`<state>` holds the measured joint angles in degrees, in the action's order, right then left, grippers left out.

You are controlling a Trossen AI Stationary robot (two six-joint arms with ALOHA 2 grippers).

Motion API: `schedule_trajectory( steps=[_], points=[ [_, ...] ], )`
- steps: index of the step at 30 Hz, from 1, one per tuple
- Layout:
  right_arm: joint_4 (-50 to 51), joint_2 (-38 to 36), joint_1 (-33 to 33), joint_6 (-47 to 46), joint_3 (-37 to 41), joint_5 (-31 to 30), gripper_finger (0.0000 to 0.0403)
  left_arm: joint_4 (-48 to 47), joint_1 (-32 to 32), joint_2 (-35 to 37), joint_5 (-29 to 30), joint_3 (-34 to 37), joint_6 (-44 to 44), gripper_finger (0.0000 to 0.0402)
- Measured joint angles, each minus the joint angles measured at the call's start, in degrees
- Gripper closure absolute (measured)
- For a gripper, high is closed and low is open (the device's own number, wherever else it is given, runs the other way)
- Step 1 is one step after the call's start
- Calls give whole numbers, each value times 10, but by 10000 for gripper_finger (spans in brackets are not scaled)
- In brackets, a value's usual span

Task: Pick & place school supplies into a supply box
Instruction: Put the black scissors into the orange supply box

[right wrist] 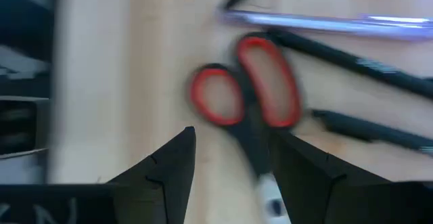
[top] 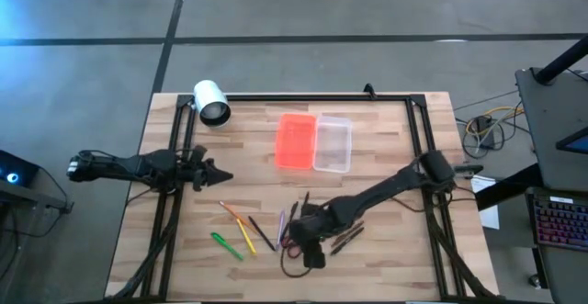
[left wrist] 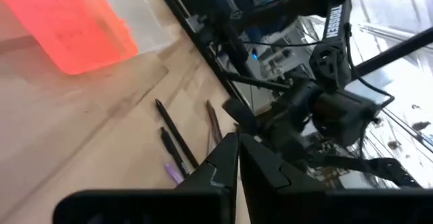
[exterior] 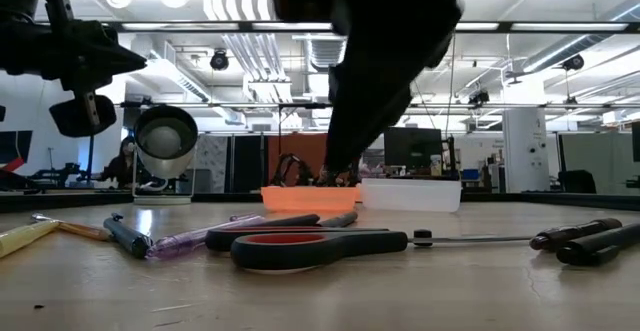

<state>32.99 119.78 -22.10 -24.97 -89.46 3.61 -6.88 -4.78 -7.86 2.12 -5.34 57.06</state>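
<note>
The red-handled scissors lie flat on the wood near the table's near edge, also in the low view. My right gripper hangs open over them, one finger on each side of the blades just behind the handles. Pens and pencils lie around them: green, yellow, orange, purple and dark ones. The supply box sits farther back, orange lid beside clear tray. My left gripper waits shut at the left.
A white cylinder lies on its side at the far left corner. A black frame runs along the far edge and down both sides of the table. Bare wood lies between the box and the pens.
</note>
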Motion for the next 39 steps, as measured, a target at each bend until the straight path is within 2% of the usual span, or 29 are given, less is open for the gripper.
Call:
schedule_trajectory(
  steps=[3, 8, 14, 18, 22, 32, 39],
  points=[
    [48, 32, -7, 45, -51, -28, 224, -2, 0, 0, -2, 0, 0, 401],
    [58, 74, -16, 100, -107, -38, 199, -13, 0, 0, -6, 0, -2, 401],
    [69, 96, -17, 102, -127, -69, 159, -35, 0, 0, -11, 0, -3, 401],
    [71, 98, -15, 101, -125, -83, 146, -38, 0, 0, -11, 0, -3, 401],
    [71, 98, -15, 102, -121, -83, 148, -51, 0, 0, -11, 0, -5, 401],
    [48, 98, -14, 101, -98, -76, 191, -57, 0, 0, -11, 0, -5, 401],
    [16, 98, -10, 75, -73, -77, 196, -57, 0, 0, -11, 0, -4, 401]
  ],
)
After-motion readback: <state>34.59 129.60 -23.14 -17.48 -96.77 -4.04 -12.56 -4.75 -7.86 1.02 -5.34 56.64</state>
